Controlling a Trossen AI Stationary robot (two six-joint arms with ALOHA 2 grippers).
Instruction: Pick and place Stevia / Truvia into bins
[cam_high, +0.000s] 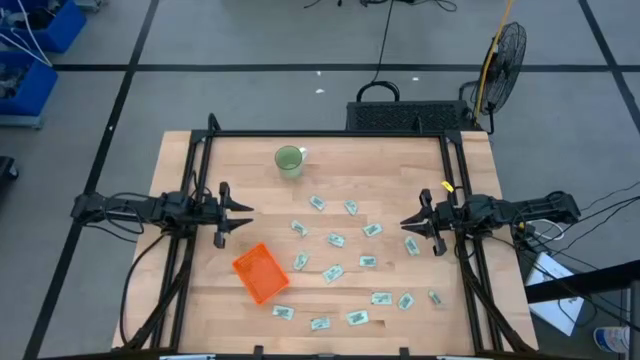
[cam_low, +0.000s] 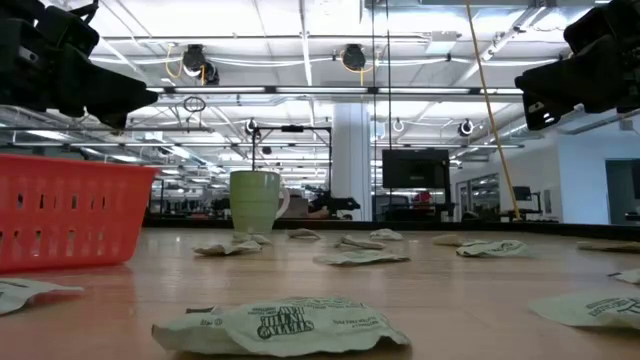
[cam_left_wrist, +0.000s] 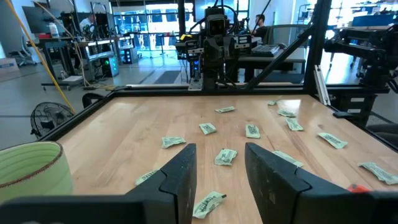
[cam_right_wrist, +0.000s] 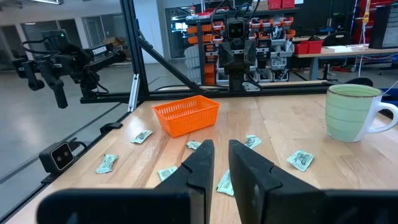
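Note:
Several pale green and white Stevia sachets lie flat and scattered over the wooden table's middle and near right part; they also show in the left wrist view as sachets and in the right wrist view as sachets. The orange bin stands on the table near its front, left of centre, and nothing shows in it. My left gripper hovers level at the table's left side, open, well apart from the sachets. My right gripper hovers level at the right side, its fingers a narrow gap apart with nothing between.
A light-green cup stands near the table's far edge, left of centre. A black frame runs along the far edge and down both sides. A fan stands on the floor beyond the far right corner.

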